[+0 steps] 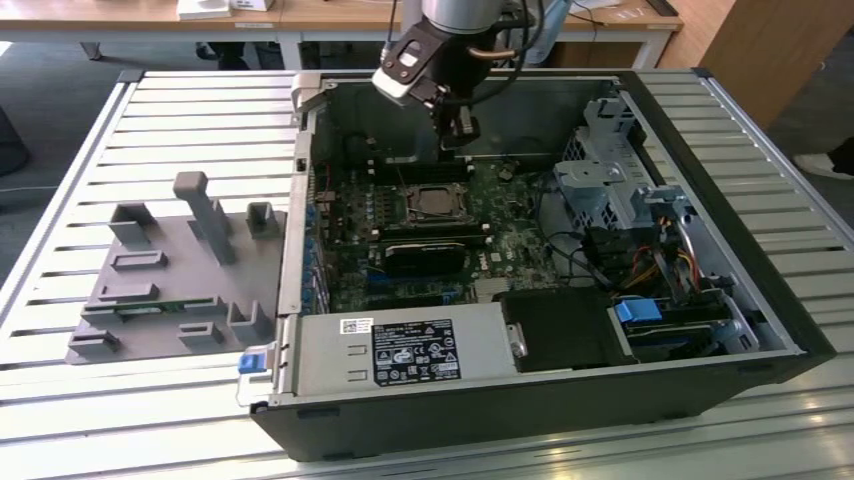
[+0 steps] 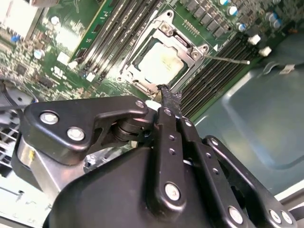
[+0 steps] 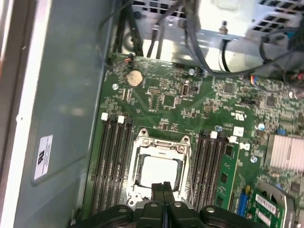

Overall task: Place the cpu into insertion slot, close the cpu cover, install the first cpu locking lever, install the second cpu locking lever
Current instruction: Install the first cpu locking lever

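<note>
The cpu (image 3: pixel 159 170) lies silver side up in the insertion slot on the green motherboard, seen too in the second wrist view (image 2: pixel 161 62) and the exterior view (image 1: pixel 434 203). The cpu cover (image 3: pixel 163 145) lies flat around it as a silvery frame (image 2: pixel 186 43). A thin silvery locking lever (image 2: pixel 228 59) sticks out sideways from one socket corner. My gripper (image 3: pixel 164 187) hovers just above the socket's edge, its black fingers (image 2: pixel 166 97) pressed together, holding nothing. In the exterior view the gripper (image 1: pixel 458 138) hangs inside the open case, behind the socket.
Long black memory slots (image 3: pixel 113 156) flank the socket on both sides. The case wall (image 3: pixel 61 95) stands close by. A power supply (image 1: pixel 400 352), a drive cage (image 1: pixel 607 185) and cables crowd the case. A grey fixture (image 1: pixel 174 275) sits at the exterior view's left.
</note>
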### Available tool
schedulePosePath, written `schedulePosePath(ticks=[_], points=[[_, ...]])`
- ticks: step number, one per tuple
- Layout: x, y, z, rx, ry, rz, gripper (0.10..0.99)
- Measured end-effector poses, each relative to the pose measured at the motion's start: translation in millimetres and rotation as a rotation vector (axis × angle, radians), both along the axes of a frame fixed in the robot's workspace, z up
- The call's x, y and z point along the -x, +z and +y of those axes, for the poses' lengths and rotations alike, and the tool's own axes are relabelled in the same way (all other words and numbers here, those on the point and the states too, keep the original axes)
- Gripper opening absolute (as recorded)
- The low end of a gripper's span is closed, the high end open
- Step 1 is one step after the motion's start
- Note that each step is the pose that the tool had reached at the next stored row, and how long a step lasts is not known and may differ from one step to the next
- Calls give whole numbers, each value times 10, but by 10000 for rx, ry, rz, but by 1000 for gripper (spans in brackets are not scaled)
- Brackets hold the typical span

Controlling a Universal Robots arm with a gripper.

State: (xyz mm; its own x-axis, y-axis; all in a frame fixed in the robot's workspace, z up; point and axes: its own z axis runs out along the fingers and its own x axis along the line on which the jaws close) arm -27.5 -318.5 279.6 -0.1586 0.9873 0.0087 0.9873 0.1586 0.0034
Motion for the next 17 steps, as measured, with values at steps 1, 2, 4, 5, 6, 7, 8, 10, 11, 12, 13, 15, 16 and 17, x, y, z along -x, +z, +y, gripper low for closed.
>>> schedulePosePath(ticks=[1, 2, 4, 5, 6, 7, 8, 10, 11, 12, 13, 15, 16, 17], points=[[0, -1, 0, 0, 181, 0, 106], [0, -2, 0, -1, 360, 0, 106], [0, -2, 0, -1, 713, 0, 106], [0, -2, 0, -1, 880, 0, 106], [0, -2, 0, -1, 1056, 0, 106], [0, -3, 0, -1, 1174, -1, 106], [0, -3, 0, -1, 1192, 0, 106], [-1, -3, 0, -1, 1299, 0, 106], [-1, -3, 0, -1, 1402, 0, 106], [0, -3, 0, -1, 1557, 0, 106], [0, -3, 0, -1, 1739, 0, 106], [-1, -4, 0, -1, 2091, -1, 106], [0, -5, 0, -1, 2275, -1, 106], [0, -6, 0, -1, 2462, 0, 106]])
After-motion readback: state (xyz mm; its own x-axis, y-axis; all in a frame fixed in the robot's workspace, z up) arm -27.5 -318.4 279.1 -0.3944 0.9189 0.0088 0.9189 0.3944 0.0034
